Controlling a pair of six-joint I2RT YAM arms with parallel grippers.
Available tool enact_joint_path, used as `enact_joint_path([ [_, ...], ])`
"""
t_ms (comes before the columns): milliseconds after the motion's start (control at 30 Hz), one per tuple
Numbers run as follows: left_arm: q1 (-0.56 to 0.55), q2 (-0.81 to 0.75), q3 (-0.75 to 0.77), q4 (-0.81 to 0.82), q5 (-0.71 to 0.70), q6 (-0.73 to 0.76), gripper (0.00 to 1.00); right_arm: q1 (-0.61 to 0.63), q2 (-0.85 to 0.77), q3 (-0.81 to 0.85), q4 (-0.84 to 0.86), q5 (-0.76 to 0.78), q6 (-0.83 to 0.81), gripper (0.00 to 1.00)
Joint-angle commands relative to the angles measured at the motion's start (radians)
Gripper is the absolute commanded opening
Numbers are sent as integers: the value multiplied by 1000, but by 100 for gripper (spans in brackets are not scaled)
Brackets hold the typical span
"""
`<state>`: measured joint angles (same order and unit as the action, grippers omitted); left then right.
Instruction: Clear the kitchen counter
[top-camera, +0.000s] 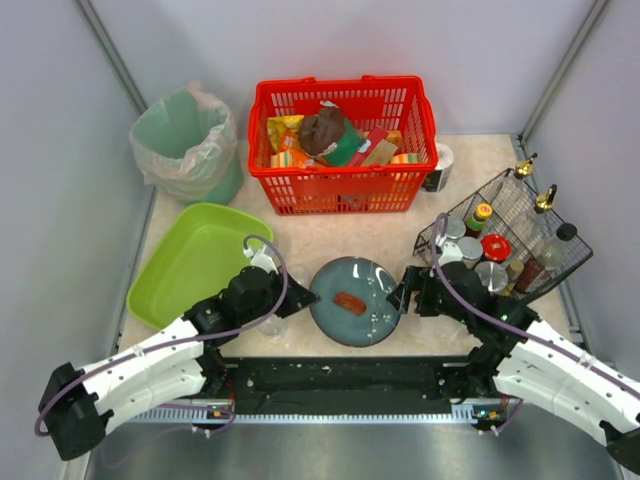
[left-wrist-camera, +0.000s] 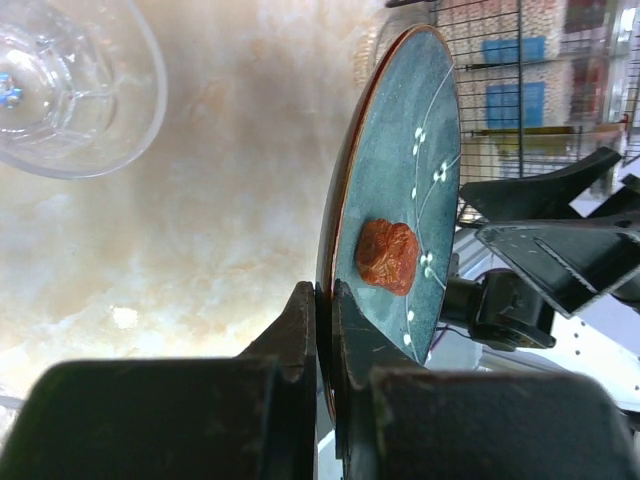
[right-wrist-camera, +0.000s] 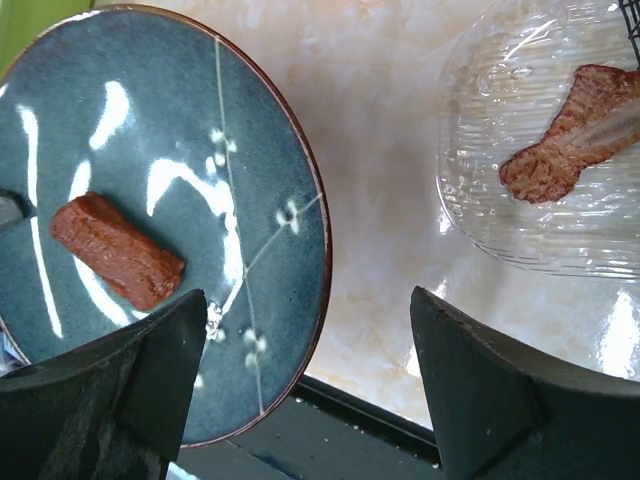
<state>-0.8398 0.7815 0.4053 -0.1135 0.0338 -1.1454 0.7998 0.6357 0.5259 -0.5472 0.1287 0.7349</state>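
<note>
Right near the front edge of the bench (top-camera: 330, 228), dead centre, is a teal plate (top-camera: 358, 318) with little white blossom marks and a brown-red chunk of food (top-camera: 350, 301) on it. The left fingers (left-wrist-camera: 310, 335) are clamped together on the plate's left rim, and the left wrist view shows the rim pinched between them. The right fingers (top-camera: 402, 297) are spread wide apart just off the plate's right rim, not touching it as far as I can see. The plate is lifted off the bench.

Everything else, going from the plate:
- a clear drinking glass (left-wrist-camera: 60, 90) just off its left side, next to the left arm
- a lime-green tray (top-camera: 195, 262) further left and a bit behind
- a bin with a pale green bag (top-camera: 185, 140) far behind-left
- a red basket (top-camera: 345, 190) full of packets straight behind
- a black wire rack (top-camera: 500, 195) of bottles and jars behind-right

The right wrist view also shows a clear ribbed plastic dish (right-wrist-camera: 520, 230) with a strip of brownish meat (right-wrist-camera: 560, 140) in it, near the plate's right side but apart from it. The bench itself is pale beige marble-looking stone, and the tray, basket and rack all stand on it.
</note>
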Motion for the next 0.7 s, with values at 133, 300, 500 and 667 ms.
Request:
enact_joint_path([
  [133, 8, -87, 190, 118, 49, -53, 0, -4, -25, 82, 65, -75, 102, 80],
  [300, 13, -103, 216, 94, 41, -76, 0, -2, -37, 77, 142, -123, 179, 71],
  [500, 15, -94, 251, 100, 48, -53, 0, -4, -51, 68, 213, -159, 257, 15],
  [667, 16, -105, 273, 87, 38, 12, 0, -2, -50, 72, 248, -190, 311, 0],
])
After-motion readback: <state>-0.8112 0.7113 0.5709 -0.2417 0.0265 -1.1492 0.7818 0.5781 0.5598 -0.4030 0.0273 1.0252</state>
